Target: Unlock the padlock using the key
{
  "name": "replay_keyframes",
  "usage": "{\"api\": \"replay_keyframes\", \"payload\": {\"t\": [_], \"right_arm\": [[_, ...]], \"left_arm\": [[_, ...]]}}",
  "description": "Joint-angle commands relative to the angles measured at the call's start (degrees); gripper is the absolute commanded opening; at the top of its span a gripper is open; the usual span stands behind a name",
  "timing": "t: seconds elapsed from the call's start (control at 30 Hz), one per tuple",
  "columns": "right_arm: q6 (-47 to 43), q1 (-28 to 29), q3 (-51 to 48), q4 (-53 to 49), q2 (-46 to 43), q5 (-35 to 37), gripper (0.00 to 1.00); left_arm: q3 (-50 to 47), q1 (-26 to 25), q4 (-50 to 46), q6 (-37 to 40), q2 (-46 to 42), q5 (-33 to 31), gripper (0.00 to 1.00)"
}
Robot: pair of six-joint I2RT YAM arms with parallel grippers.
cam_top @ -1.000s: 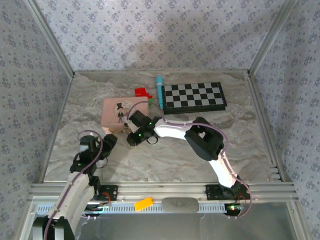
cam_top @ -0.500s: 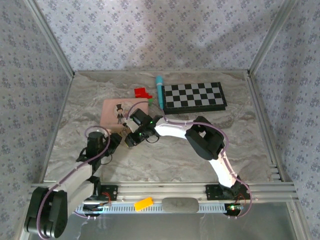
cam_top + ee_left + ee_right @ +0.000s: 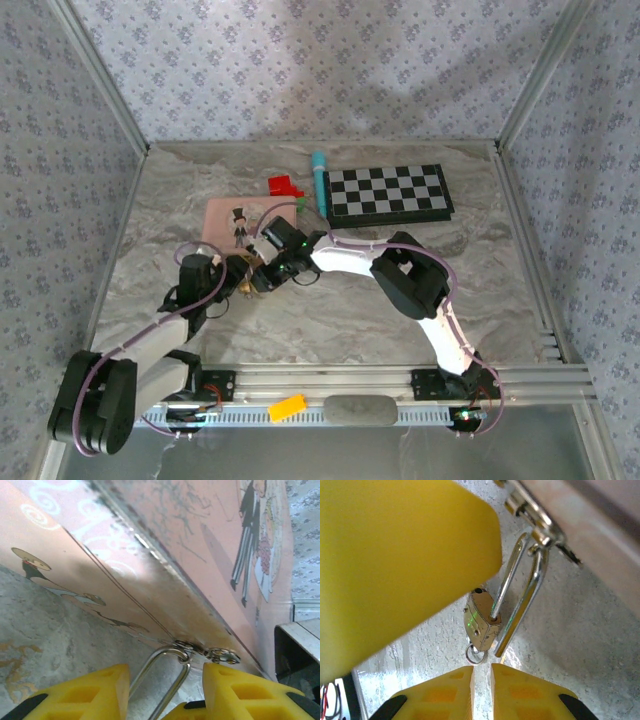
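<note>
Padlock (image 3: 481, 620): hooked by shackle (image 3: 527, 595) through pink box (image 3: 150, 530) clasp (image 3: 540, 532). Right wrist view: brass body, one shackle leg free; right gripper (image 3: 481, 672) nearly pressed together beneath, grip unclear. Left wrist view: left gripper (image 3: 165, 675) spread astride shackle.

Robot lab test cell, not a home. Marble-look bench (image 3: 330, 320) boxed in by aluminium frame posts (image 3: 95, 70) and wallpaper-print backdrop panels (image 3: 320, 70). Left arm (image 3: 150, 345) and right arm (image 3: 410, 285) bolted to an extrusion rail (image 3: 330, 380) at the near edge.
</note>
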Motion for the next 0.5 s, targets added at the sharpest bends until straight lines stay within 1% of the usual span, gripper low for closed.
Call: {"api": "replay_keyframes", "payload": {"t": [0.0, 0.07, 0.2, 0.3, 0.47], "right_arm": [[0.43, -0.65, -1.17, -0.03, -3.09, -0.36, 0.19], [0.56, -0.94, -2.17, -0.40, -4.89, 0.35, 0.21], [1.49, -2.19, -4.96, -0.63, -9.73, 0.37, 0.23], [1.58, -3.56, -6.35, -1.59, -13.33, 0.10, 0.24], [0.91, -6.73, -6.92, -3.18, -18.74, 1.96, 0.26]], "left_arm": [[1.60, -0.42, -0.47, 3.55, 0.88, -2.25, 0.42], [2.40, -0.44, -1.99, 6.05, 1.23, -3.43, 0.42], [4.19, -0.42, -3.24, 9.84, 2.55, -3.70, 0.40], [5.17, -0.50, -2.93, 10.98, 4.28, -3.01, 0.35], [5.81, -0.50, -2.45, 11.89, 7.84, -1.70, 0.30]]}}
